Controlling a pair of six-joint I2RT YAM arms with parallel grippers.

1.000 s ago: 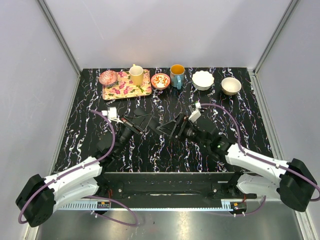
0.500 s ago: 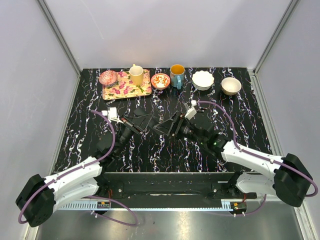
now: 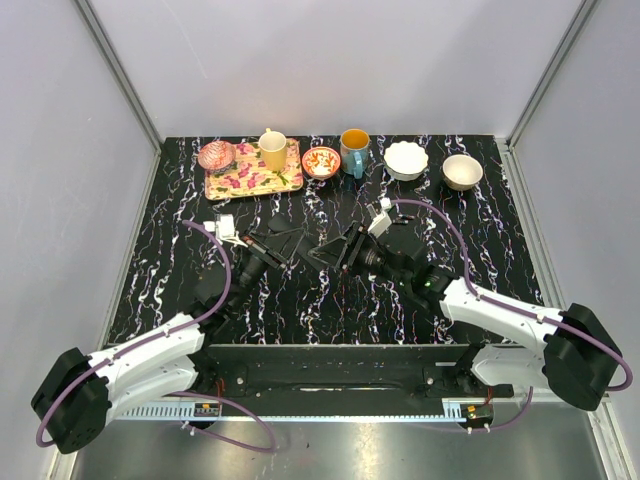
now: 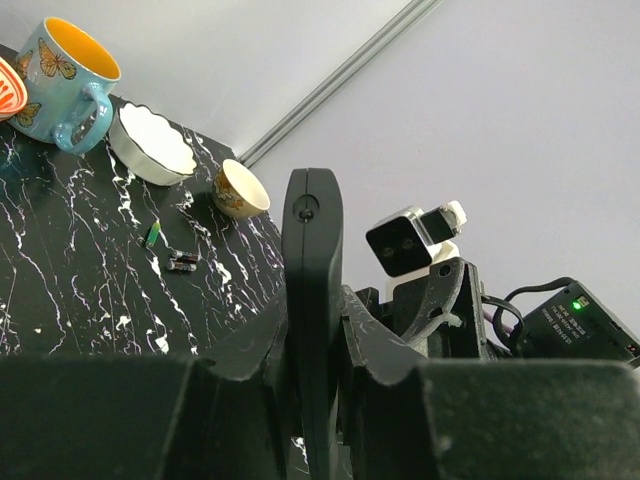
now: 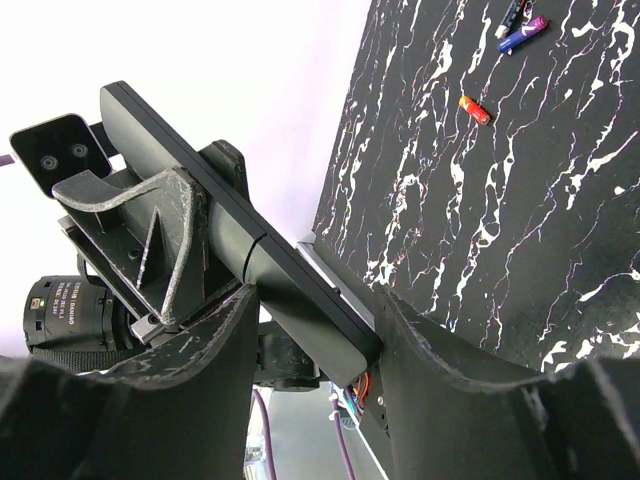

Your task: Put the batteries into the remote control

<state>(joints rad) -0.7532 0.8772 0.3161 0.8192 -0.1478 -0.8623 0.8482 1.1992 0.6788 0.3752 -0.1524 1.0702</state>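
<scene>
The remote control (image 4: 312, 260) is a slim black bar standing edge-on between my left gripper's (image 4: 312, 300) fingers, which are shut on it above the table's middle. In the right wrist view the remote (image 5: 235, 225) runs diagonally and its end lies between my right gripper's (image 5: 315, 300) fingers, which straddle it and look open. In the top view the two grippers, left (image 3: 290, 243) and right (image 3: 335, 250), meet tip to tip. Loose batteries lie on the table: a dark pair (image 4: 181, 263) and a green one (image 4: 153, 235), also a purple one (image 5: 522, 36) and an orange one (image 5: 475, 109).
Along the back edge stand a floral tray (image 3: 240, 180) with a yellow cup (image 3: 273, 150) and a pink dish (image 3: 216, 155), a red patterned bowl (image 3: 321, 161), a blue butterfly mug (image 3: 354, 150), a white bowl (image 3: 406, 159) and a tan bowl (image 3: 462, 171).
My right gripper has moved left toward the left gripper, and its fingers now surround the remote's end. The left arm has held still with the remote.
</scene>
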